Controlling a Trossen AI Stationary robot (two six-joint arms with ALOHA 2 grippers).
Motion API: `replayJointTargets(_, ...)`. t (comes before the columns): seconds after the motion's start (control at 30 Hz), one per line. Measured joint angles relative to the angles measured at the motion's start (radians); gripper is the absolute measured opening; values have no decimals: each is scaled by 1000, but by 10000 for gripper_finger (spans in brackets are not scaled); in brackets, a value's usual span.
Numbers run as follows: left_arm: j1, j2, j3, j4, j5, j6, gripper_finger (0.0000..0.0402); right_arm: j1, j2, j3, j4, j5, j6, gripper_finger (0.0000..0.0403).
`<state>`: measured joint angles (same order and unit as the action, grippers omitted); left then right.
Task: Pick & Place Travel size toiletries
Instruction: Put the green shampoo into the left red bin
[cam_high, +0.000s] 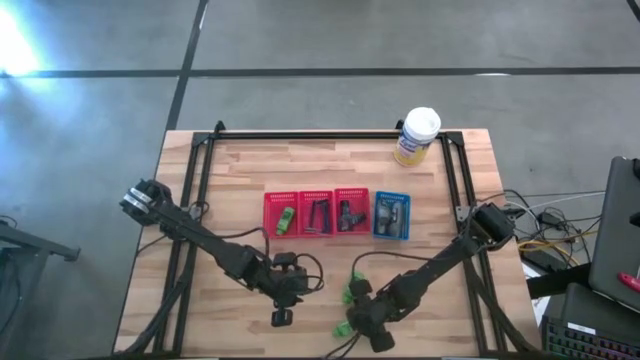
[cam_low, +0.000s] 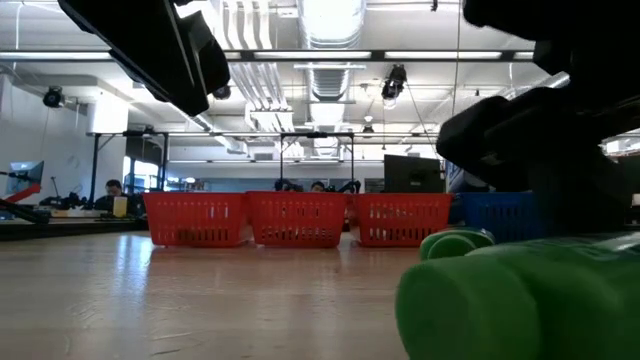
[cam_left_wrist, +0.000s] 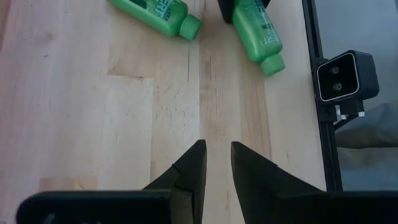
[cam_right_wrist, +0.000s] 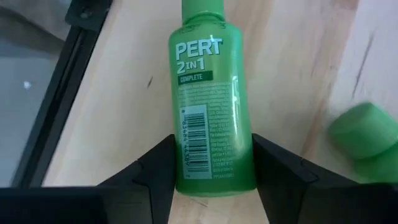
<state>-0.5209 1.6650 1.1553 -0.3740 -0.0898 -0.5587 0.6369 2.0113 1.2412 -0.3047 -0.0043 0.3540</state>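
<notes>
Two bright green mini bottles lie on the wooden table near its front edge. One green bottle (cam_right_wrist: 214, 124) lies between the fingers of my right gripper (cam_right_wrist: 214, 177), which is closing on it; the high view shows the same bottle (cam_high: 342, 327). The other green bottle (cam_high: 355, 293) lies flat just beside it, and its cap (cam_right_wrist: 364, 134) shows in the right wrist view. My left gripper (cam_left_wrist: 217, 168) hovers over bare wood to their left (cam_high: 282, 318). Its fingers stand a narrow gap apart with nothing between them. My right gripper is closing to pinch the green bottle's two long sides (cam_right_wrist: 180, 168) between its two fingers, near the bottle's base end. The fingers slant down from above. The bottle lies flat on the table, barcode side up, its cap end (cam_right_wrist: 202, 9) pointing away from the gripper.
Three red mesh baskets (cam_high: 318, 195) and a blue one (cam_high: 391, 198) stand in a row at the table's middle, with small items inside. A white-and-yellow canister (cam_high: 417, 136) stands at the back right. A small camera (cam_left_wrist: 345, 76) sits at the table's front edge.
</notes>
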Motion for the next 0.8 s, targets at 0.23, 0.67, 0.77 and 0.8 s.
replayJointTargets(0.23, 1, 0, 0, 3, -1, 26, 78, 7, -41, 18, -150, -30, 218, 161)
replayJointTargets(0.67, 3, -7, 56, 26, -69, 540, 87, -60, -251, -14, -164, -21, 478, 161)
replayJointTargets(0.77, 4, -7, 77, 42, -193, 645, 115, -79, -266, -25, -173, -22, 477, 162)
replayJointTargets(0.8, 4, -7, 82, 54, -241, 680, 127, -84, -268, -29, -170, -23, 477, 165)
